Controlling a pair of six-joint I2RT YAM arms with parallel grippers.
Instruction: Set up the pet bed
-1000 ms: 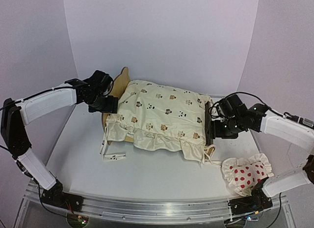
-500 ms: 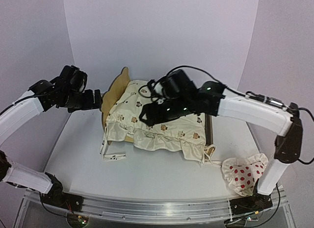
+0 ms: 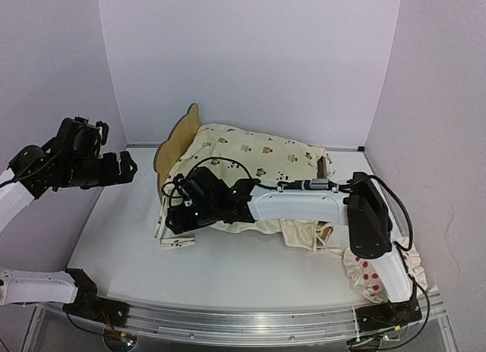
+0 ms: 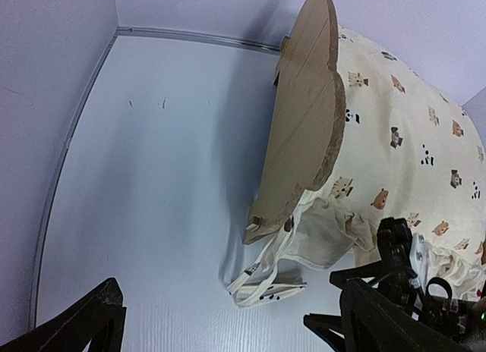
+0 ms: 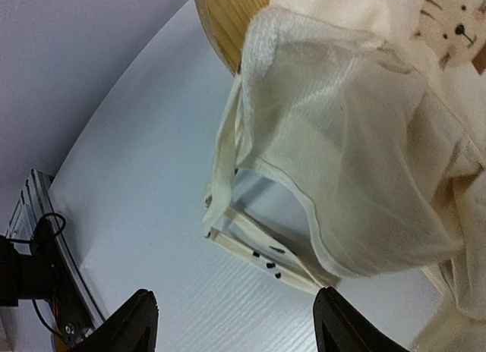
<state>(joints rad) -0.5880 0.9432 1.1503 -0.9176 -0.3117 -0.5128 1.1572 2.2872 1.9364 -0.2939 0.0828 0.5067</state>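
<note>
pet bed (image 3: 176, 139), cream cover (image 3: 258, 158) draped over it

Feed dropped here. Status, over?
Left gripper: jaws open, clear of pet bed. Right gripper: jaws open at cover corner. Pillow aside, partly behind right arm.

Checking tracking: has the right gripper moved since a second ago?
Yes. In the top view the right gripper went left, from the foot end of the pet bed to its headboard.

Plain lilac walls (image 3: 250, 56); white table (image 3: 228, 276); even light.
</note>
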